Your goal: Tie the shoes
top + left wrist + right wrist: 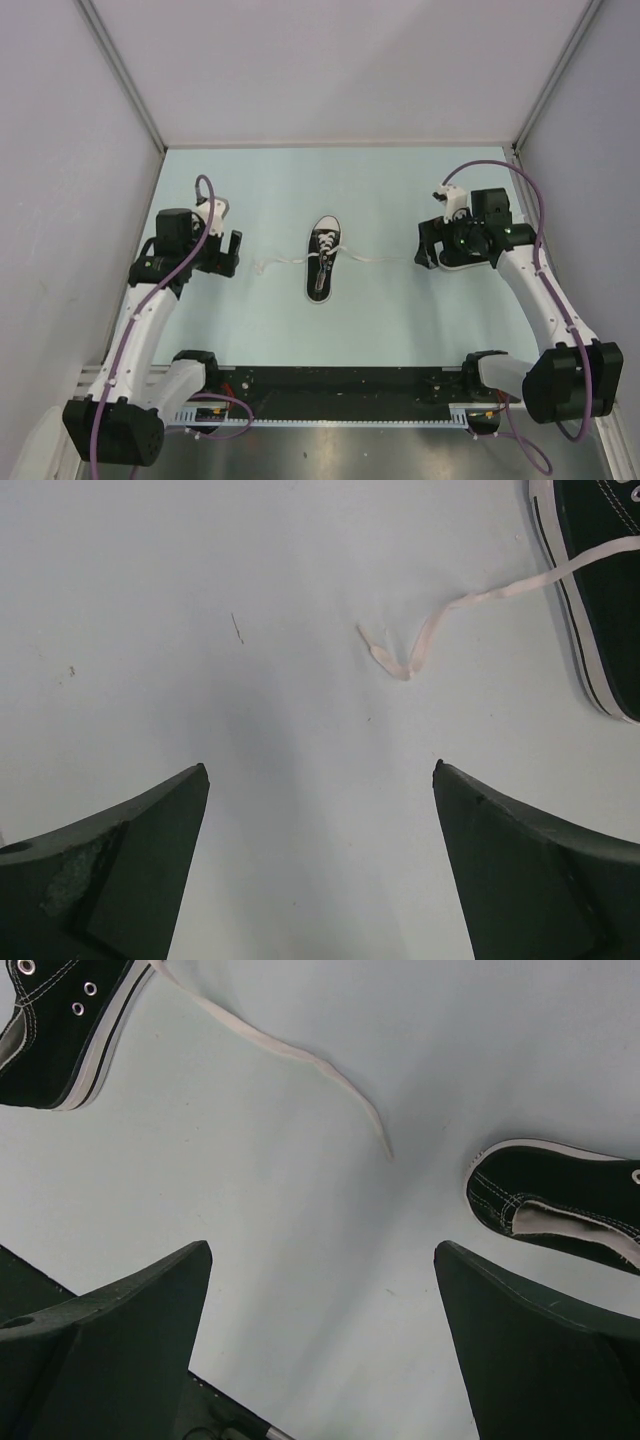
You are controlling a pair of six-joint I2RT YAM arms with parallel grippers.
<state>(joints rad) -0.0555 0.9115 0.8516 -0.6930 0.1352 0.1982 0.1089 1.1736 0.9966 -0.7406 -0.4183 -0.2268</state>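
the second shoe (562, 1188) runs off the frame edge, mostly hidden under the right gripper (430, 250) from above.

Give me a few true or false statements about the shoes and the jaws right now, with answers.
1. The middle shoe is untied, laces trailing to both sides. True.
2. The left jaws grip a lace. False: they stand open and empty; the lace end lies on the table ahead of them.
3. A second shoe lies near the right jaws. True.
4. The right jaws are shut. False: they stand open, holding nothing.
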